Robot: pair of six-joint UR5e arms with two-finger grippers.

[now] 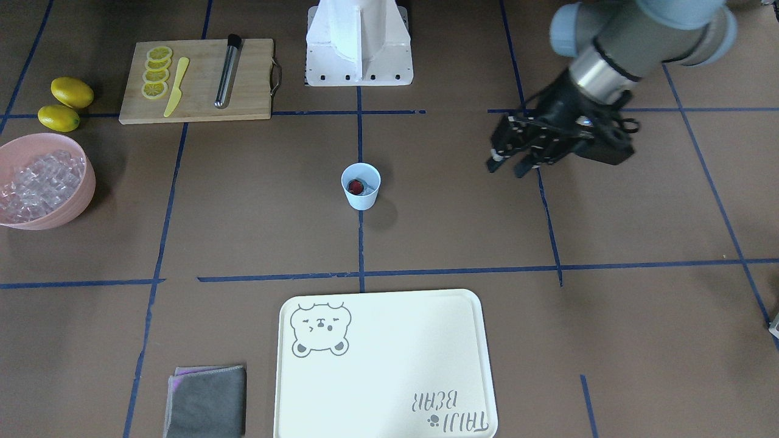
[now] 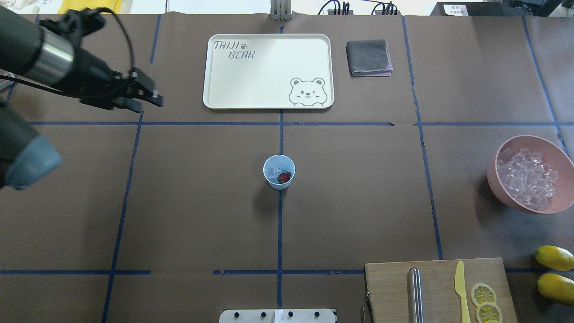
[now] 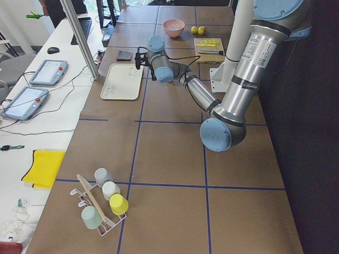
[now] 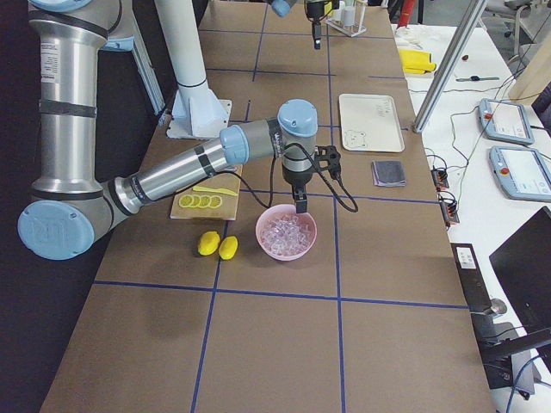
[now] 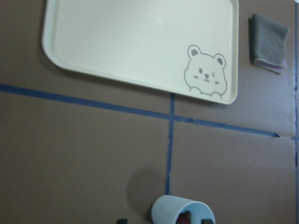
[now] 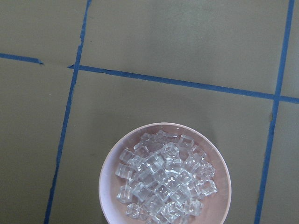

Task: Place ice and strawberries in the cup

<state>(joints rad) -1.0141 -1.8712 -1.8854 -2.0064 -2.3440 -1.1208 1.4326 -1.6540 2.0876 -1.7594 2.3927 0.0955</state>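
Observation:
The pale blue cup [image 1: 361, 198] stands at the table's middle, also in the overhead view [image 2: 271, 180] and at the bottom of the left wrist view [image 5: 170, 212]. Inside it lie a dark red strawberry [image 1: 355, 186] [image 2: 284, 177] and a piece or two of ice [image 2: 274, 171]. Most of the ice [image 2: 527, 177] [image 6: 163, 179] fills the pink bowl [image 2: 506, 197] [image 6: 105, 186]. My left gripper [image 1: 507, 168] [image 2: 150, 104] hangs open and empty, raised and well off to the cup's side. My right gripper [image 4: 301, 205] hovers off to the bowl's outer side; I cannot tell whether it is open.
A cream bear tray [image 2: 269, 72] and a grey cloth [image 2: 368, 57] lie on the far side. A cutting board [image 1: 249, 79] holds lemon slices, a yellow knife and a metal tube. Two lemons [image 1: 72, 92] sit near the bowl. A rack of cups [image 3: 100, 201] stands at the left end.

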